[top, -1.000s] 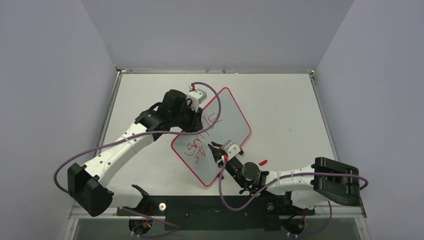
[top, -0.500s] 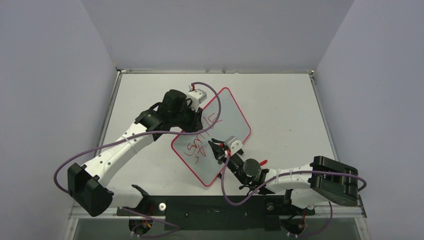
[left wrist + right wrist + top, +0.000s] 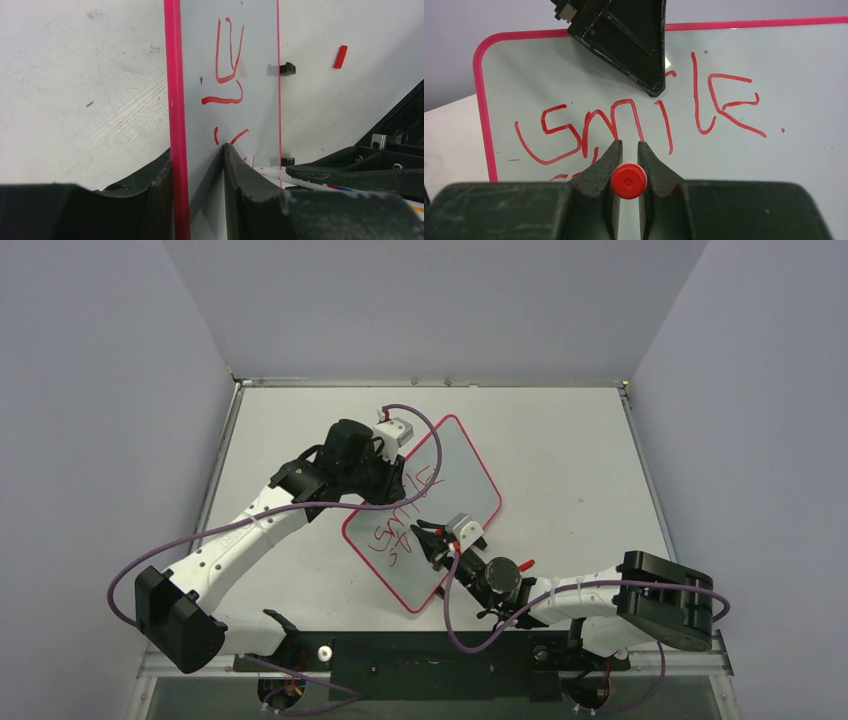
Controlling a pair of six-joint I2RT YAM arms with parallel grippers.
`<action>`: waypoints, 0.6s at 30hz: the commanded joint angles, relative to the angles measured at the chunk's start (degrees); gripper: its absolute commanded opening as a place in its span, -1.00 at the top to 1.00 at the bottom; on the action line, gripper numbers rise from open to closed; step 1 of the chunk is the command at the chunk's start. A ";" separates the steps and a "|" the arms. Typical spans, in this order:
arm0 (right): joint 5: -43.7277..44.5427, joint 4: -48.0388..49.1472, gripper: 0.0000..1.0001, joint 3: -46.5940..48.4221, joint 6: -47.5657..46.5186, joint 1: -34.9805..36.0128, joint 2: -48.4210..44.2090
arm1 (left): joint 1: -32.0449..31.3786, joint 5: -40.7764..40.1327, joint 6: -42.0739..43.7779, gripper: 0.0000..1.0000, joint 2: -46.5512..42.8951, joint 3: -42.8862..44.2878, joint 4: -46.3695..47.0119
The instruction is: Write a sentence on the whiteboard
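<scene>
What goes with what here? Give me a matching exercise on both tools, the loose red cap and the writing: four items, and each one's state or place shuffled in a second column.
Items
1. left tool
2. right tool
3. red cap
4. sentence

States or places
A. lies loose on the table
B. shut on the red marker
C. clamped on the pink edge of the whiteboard
D. written in red on the board's face

Pairs: 1-C, 2-B, 3-A, 4-D

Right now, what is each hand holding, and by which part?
Left hand clamps the whiteboard by its pink edge. Right hand grips a marker by its white barrel.
</scene>
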 commanded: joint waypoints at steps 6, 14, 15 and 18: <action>-1.08 4.15 1.00 -2.06 2.94 1.16 1.62 | -0.33 -7.48 7.54 1.00 0.07 -1.59 -1.81; 0.26 3.63 1.00 -3.95 3.69 1.52 1.46 | -0.31 -7.46 7.56 1.00 0.10 -1.54 -1.87; 0.72 3.32 1.00 -3.90 3.58 1.53 1.41 | -0.32 -7.47 7.55 1.00 0.12 -1.52 -1.84; 1.60 2.70 1.00 -3.16 2.89 1.32 1.36 | -0.32 -7.47 7.54 1.00 0.18 -1.46 -1.93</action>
